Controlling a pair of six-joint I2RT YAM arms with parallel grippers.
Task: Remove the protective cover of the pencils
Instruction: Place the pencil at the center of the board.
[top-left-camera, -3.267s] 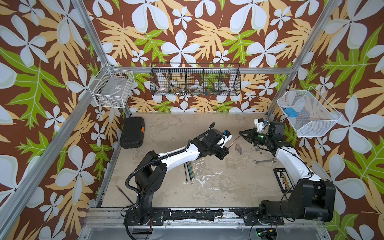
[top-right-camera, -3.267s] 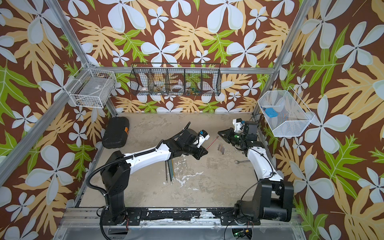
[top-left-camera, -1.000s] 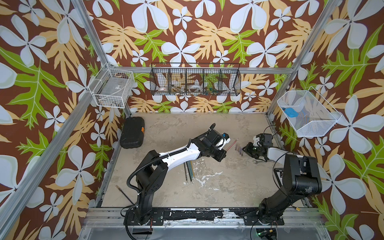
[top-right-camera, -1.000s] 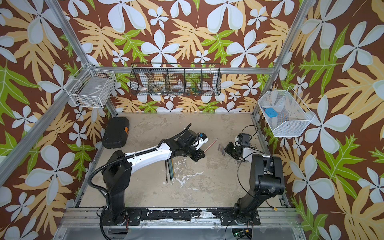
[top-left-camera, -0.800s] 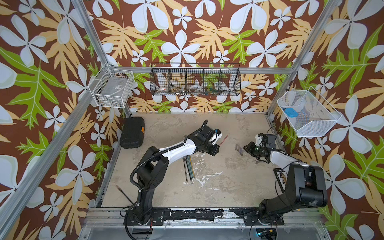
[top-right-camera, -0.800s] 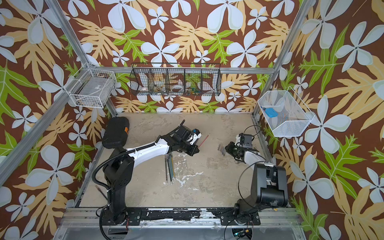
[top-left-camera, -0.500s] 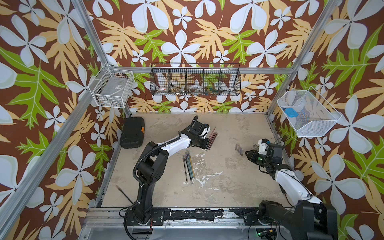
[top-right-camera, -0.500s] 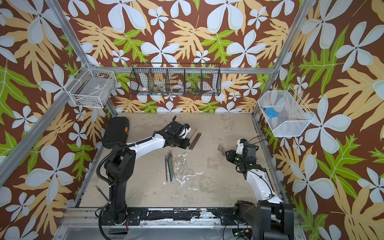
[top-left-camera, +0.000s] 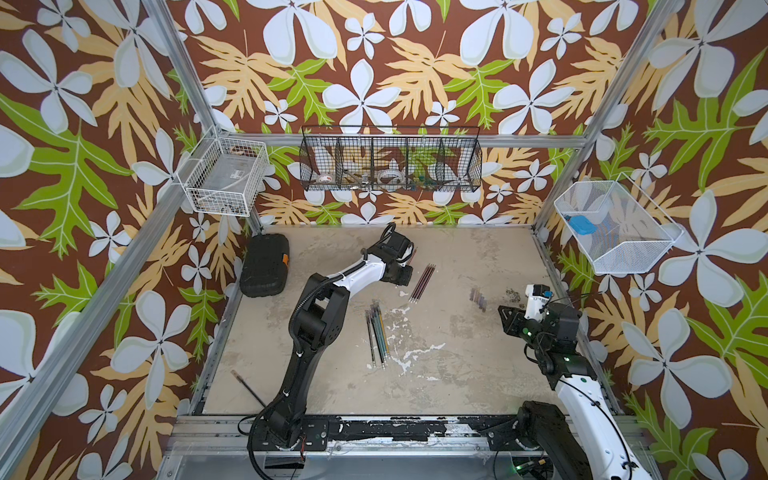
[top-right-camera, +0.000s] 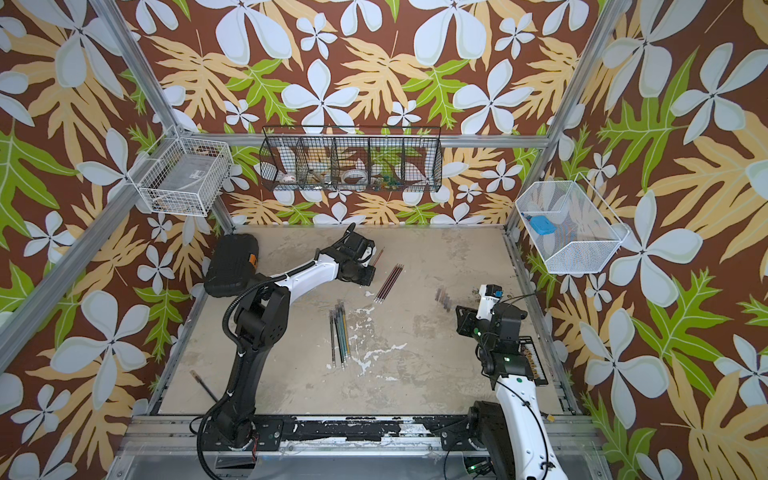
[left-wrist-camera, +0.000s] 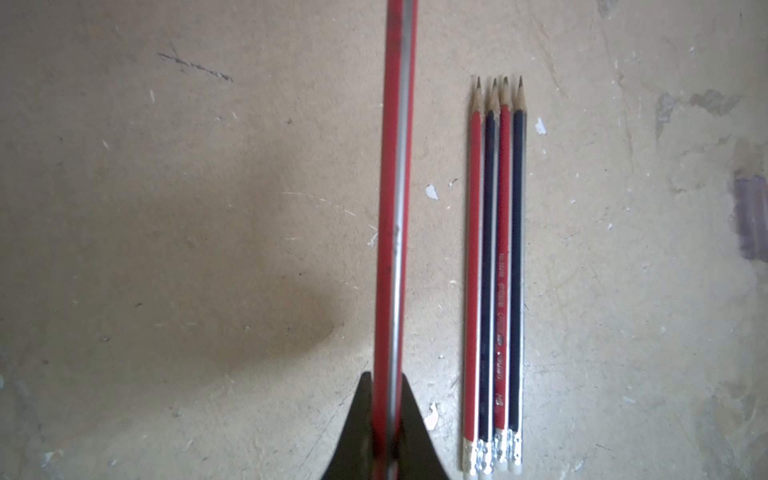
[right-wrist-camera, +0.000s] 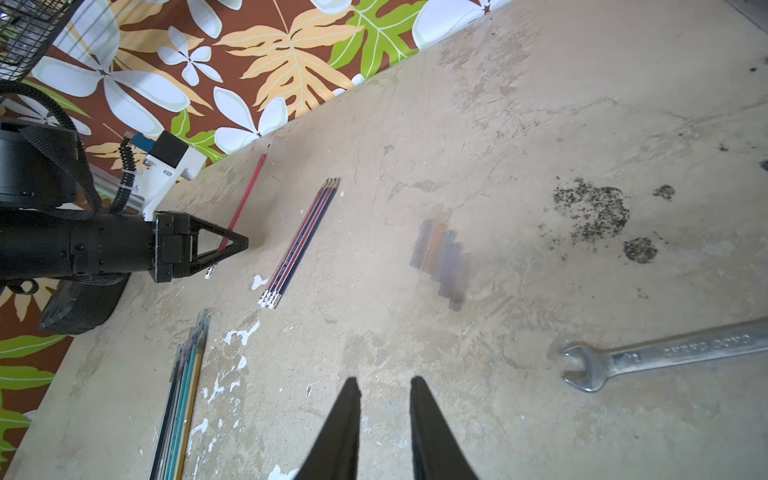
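My left gripper (left-wrist-camera: 384, 382) is shut on a red pencil (left-wrist-camera: 395, 208) near its eraser end, held just above the table at the back; in both top views the gripper (top-left-camera: 405, 271) (top-right-camera: 365, 274) shows there. Beside it lie several bare red and dark-blue pencils (left-wrist-camera: 496, 270) (top-left-camera: 422, 282) side by side, points sharpened. Another bundle of teal, green, yellow and black pencils (top-left-camera: 377, 332) (right-wrist-camera: 183, 395) lies nearer the middle. Several small translucent covers (right-wrist-camera: 442, 262) (top-left-camera: 478, 297) lie in a row on the table. My right gripper (right-wrist-camera: 384, 384) (top-left-camera: 509, 320) hangs open and empty at the right.
A steel wrench (right-wrist-camera: 665, 349) lies right of my right gripper. A black case (top-left-camera: 264, 270) sits at the back left corner. Wire baskets (top-left-camera: 390, 164) (top-left-camera: 613, 228) hang on the walls. A thin dark rod (top-left-camera: 249, 388) lies at the front left.
My left arm swung back and left with the red pencil. My right arm drew back from it toward the front right, away from the covers.
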